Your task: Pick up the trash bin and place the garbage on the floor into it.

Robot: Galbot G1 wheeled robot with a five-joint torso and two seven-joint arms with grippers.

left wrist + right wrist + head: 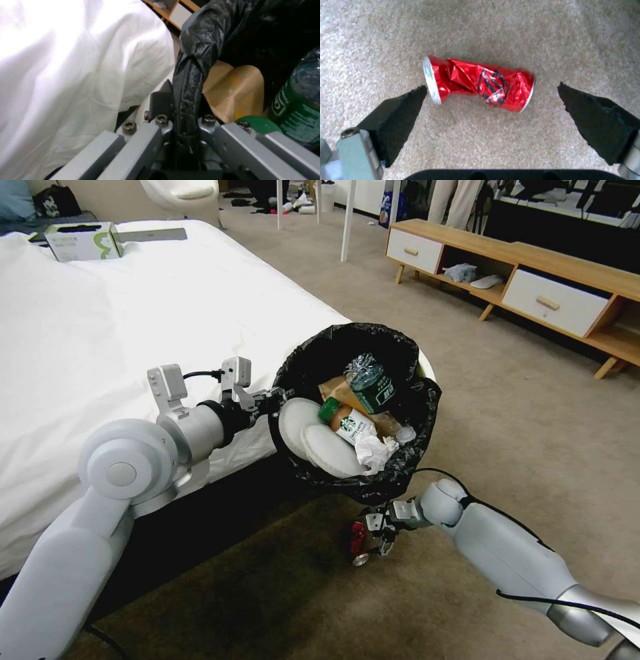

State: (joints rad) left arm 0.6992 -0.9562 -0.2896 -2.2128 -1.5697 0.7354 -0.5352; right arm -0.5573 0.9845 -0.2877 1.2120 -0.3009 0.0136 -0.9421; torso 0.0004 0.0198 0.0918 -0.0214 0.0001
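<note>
Trash bin [400, 473], held off the floor [533, 447] beside the bed [100, 347] by the left pincer [277, 397] pinching its bag-lined rim, contains bottles [347, 423], a brown paper bag [236, 92] and tissue [375, 450]. Right pincer [491, 100], spread wide, brackets the crushed red can [480, 82] lying on the floor.

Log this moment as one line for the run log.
left end effector: shut on trash bin rim, held up beside bed | right end effector: open, low over crushed can on floor
</note>
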